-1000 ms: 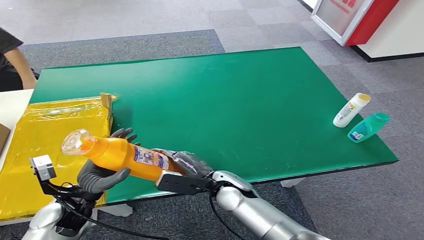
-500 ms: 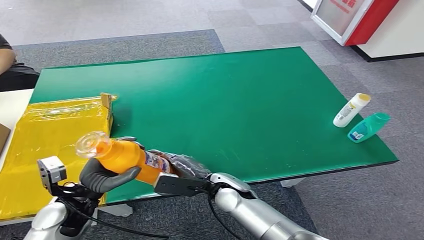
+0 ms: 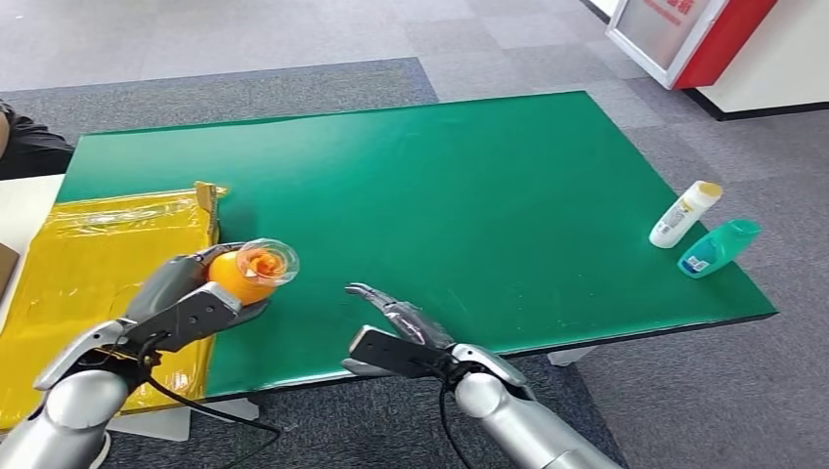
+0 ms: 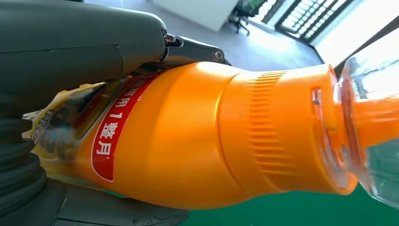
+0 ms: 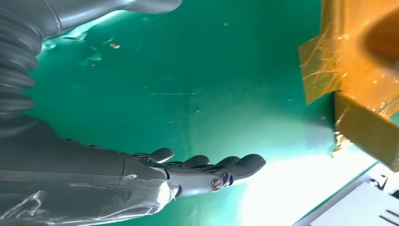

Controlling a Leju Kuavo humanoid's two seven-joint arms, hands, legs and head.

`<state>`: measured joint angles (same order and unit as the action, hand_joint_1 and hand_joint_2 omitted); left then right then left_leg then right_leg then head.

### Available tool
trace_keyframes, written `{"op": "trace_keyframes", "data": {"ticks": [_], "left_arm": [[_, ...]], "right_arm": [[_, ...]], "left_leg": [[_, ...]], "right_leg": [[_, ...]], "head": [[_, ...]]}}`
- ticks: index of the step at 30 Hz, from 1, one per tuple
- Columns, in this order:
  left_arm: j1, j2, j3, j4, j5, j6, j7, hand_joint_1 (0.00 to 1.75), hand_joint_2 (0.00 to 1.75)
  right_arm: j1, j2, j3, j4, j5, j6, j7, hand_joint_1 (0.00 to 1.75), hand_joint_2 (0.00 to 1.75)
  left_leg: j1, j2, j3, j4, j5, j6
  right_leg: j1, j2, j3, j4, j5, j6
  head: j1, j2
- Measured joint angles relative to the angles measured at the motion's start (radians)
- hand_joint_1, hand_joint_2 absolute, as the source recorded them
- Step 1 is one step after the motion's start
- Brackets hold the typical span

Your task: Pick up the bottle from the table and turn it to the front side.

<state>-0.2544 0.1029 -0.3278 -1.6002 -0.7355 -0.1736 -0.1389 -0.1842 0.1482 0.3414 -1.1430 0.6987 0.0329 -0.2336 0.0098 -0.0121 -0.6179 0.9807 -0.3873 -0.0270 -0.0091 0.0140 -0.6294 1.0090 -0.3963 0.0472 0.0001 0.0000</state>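
While you look over the green table [image 3: 469, 186], count three bottles: one orange bottle [image 3: 246, 274] gripped in the left hand [image 3: 186, 298] above the table's near-left edge, clear cap pointing at you, plus one white bottle [image 3: 684, 215] and one teal bottle [image 3: 719, 247] standing far right. Your right hand [image 3: 396, 318] hovers empty, fingers [image 5: 235, 165] straight and apart.

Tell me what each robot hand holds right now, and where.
Left robot hand grips the orange bottle around its labelled body; right robot hand holds nothing.
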Motion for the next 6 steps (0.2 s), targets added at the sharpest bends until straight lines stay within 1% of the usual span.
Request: {"op": "trace_keyframes", "data": {"ticks": [4,6], "left_arm": [[-0.079,0.071,-0.050,0.037,-0.138,-0.010,0.028,1.75,1.75],[-0.105,0.094,-0.072,0.060,-0.184,-0.010,0.034,1.75,1.75]], "right_arm": [[0.008,-0.002,-0.020,-0.005,-0.002,0.006,-0.008,0.00,1.75],[0.010,-0.002,-0.025,-0.005,-0.005,0.008,-0.013,0.00,1.75]], "left_leg": [[0.000,0.000,0.000,0.000,0.000,0.000],[0.000,0.000,0.000,0.000,0.000,0.000]], "right_leg": [[0.000,0.000,0.000,0.000,0.000,0.000],[0.000,0.000,0.000,0.000,0.000,0.000]], "head": [[0.000,0.000],[0.000,0.000]]}}
